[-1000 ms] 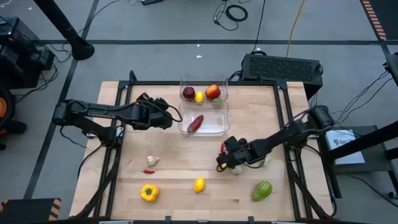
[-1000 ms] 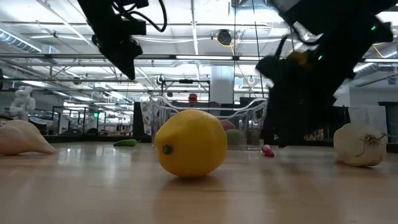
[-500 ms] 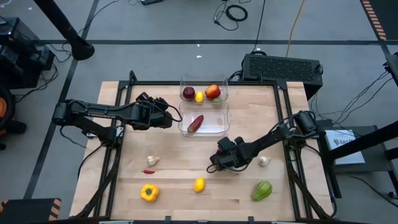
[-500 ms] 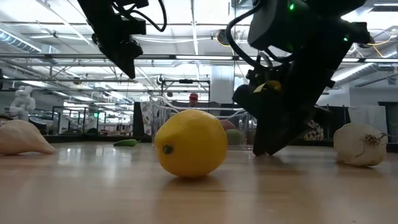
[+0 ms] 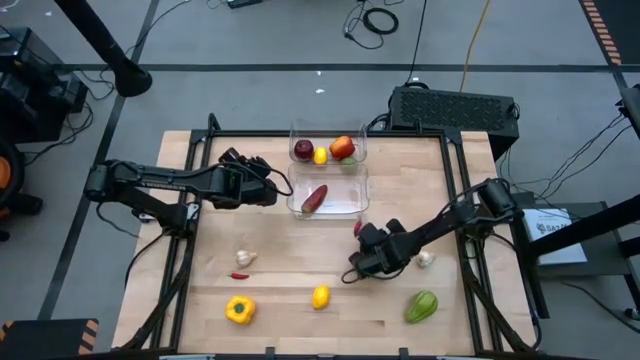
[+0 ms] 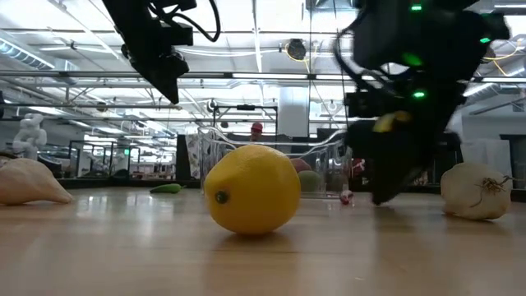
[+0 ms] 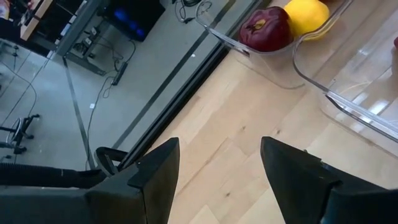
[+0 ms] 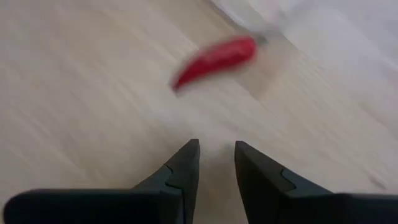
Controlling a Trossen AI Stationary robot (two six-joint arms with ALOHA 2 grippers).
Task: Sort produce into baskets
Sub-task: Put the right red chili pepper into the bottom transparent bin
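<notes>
Above the worktop, high view: I see the right gripper (image 5: 352, 272) low over the pale wooden worktop (image 5: 280, 330), mid-right. A small red chilli (image 5: 357, 228) lies just beside it, on the side towards the two clear plastic baskets.
Baskets: the far basket (image 5: 292, 135) holds a red apple, a lemon, and some orange-red and green produce. The near basket (image 5: 346, 203) holds one dark red pepper (image 5: 314, 198).
Left arm: I have the left gripper (image 5: 272, 190) waiting beside the near basket.
Still loose: a yellow lemon (image 5: 320, 296), a yellow pepper (image 5: 239, 310), a green pepper (image 5: 421, 305), two white garlic bulbs, and a second chilli.
Low view: the right gripper (image 6: 382, 196) is down at worktop level, with the chilli (image 6: 346, 197) just beside it and untouched. The left gripper (image 6: 171, 89) hangs high.
Left wrist view: jaws wide apart, nothing between them. The far basket's rim (image 7: 249, 53) is ahead.
Right wrist view: jaws (image 8: 216, 155) only narrowly apart and empty. The chilli (image 8: 214, 59) lies ahead of the tips, not between them.
Risk, as I judge it: pinching here would catch only air. Going forward with so slim a gap could knock the chilli away or against the basket wall. The forearm could also sweep the nearby garlic bulb (image 5: 425, 259).
</notes>
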